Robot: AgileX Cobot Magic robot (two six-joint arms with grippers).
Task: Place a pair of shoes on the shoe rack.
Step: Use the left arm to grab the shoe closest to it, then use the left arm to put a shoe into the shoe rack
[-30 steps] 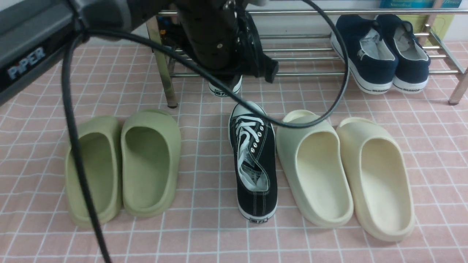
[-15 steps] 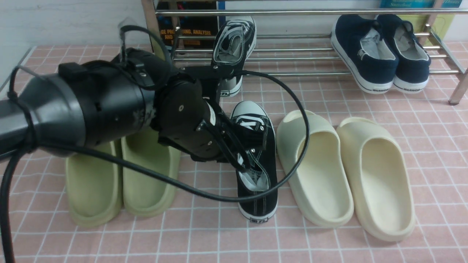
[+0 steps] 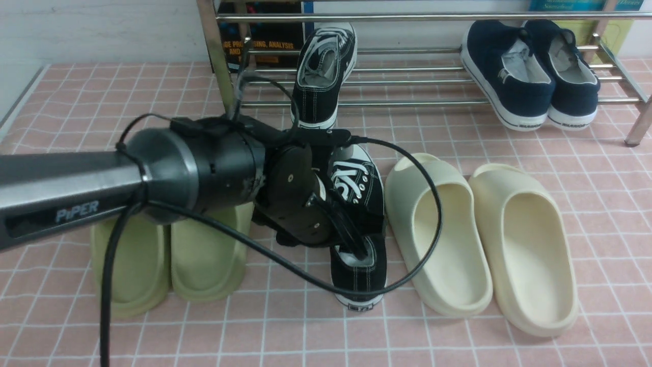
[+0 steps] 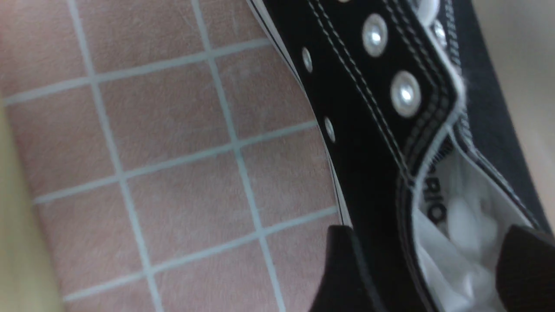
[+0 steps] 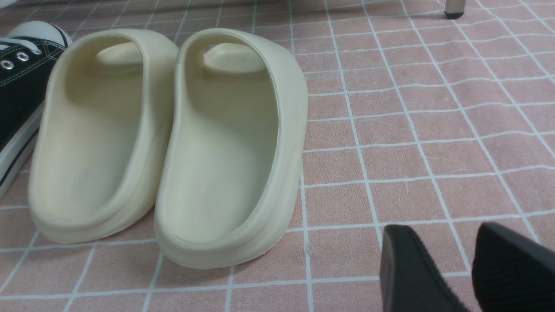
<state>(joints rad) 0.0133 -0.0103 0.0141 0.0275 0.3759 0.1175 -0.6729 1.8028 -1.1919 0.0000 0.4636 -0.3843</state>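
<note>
2 cream slippers [image 5: 167, 143] touching; black sneaker [image 5: 19, 82] beside them.

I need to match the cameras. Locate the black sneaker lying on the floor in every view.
Front view: black sneaker at centre, partly behind the left gripper.
Left wrist view: sneaker across the right half.
Right wrist view: sneaker at left edge.
Shared landmark: cream slipper beside it.

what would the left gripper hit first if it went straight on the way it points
The floor sneaker: the open left gripper straddles its side wall, which it would likely meet first.
</note>
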